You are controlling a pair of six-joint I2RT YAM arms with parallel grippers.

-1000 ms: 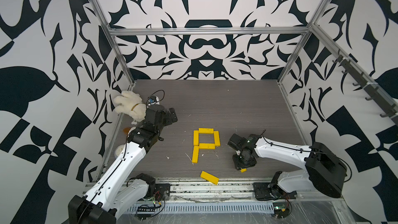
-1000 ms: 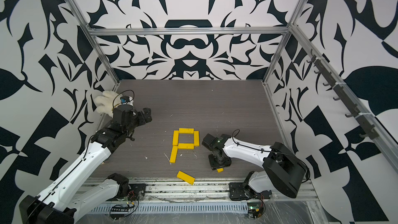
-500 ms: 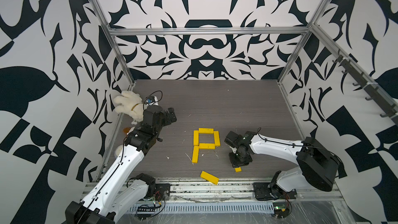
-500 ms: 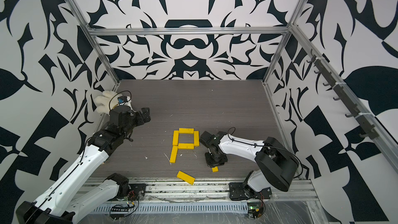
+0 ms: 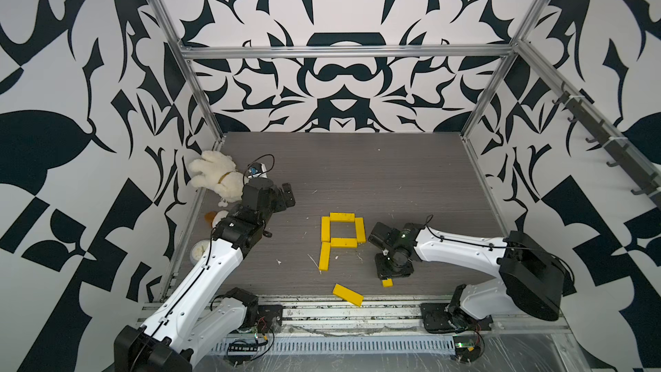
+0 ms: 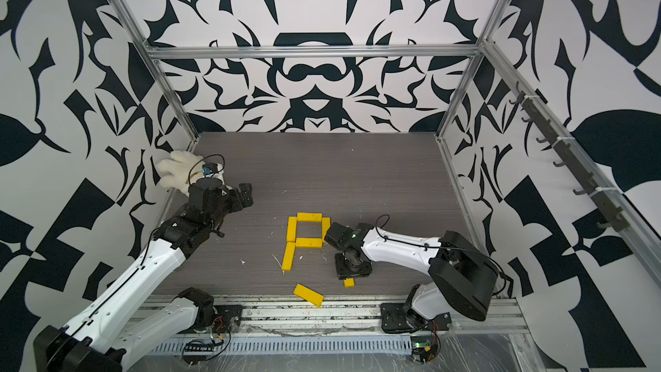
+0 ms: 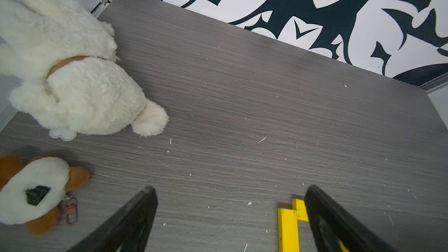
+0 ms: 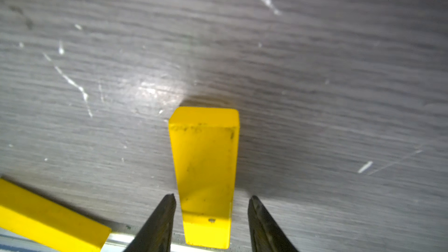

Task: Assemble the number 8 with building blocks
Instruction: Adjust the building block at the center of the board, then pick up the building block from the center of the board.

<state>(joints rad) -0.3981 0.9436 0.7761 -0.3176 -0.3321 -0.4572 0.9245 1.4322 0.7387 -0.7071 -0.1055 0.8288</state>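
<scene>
Matte walls printed with curling black-on-white shapes enclose the cell, edged by ribbed aluminium rails. The table is a flat rectangle of grey laminate with fine wood grain, flecked with pale crumbs. Two arms of smooth white shell and black joints reach in from the near edge: the left arm along the left side, the right arm bent low on the right. A fluffy cream plush toy lies at the back left against the wall. A smaller brown-and-white plush with a metal clasp lies just nearer.

Mid-table, five yellow bars, flat, glossy and square-cornered, form an unfinished number 8: a closed upper square loop with one bar running down from its left side. A loose bar lies askew at the table's near edge. The seventh bar, scuffed, lies flat to the right of the figure, under the right gripper. That gripper's tapered black fingers stand partly apart on either side of the bar, a sliver of table showing on each side, so it grips nothing. The left gripper hovers near the plush toys, spread wide and empty.
</scene>
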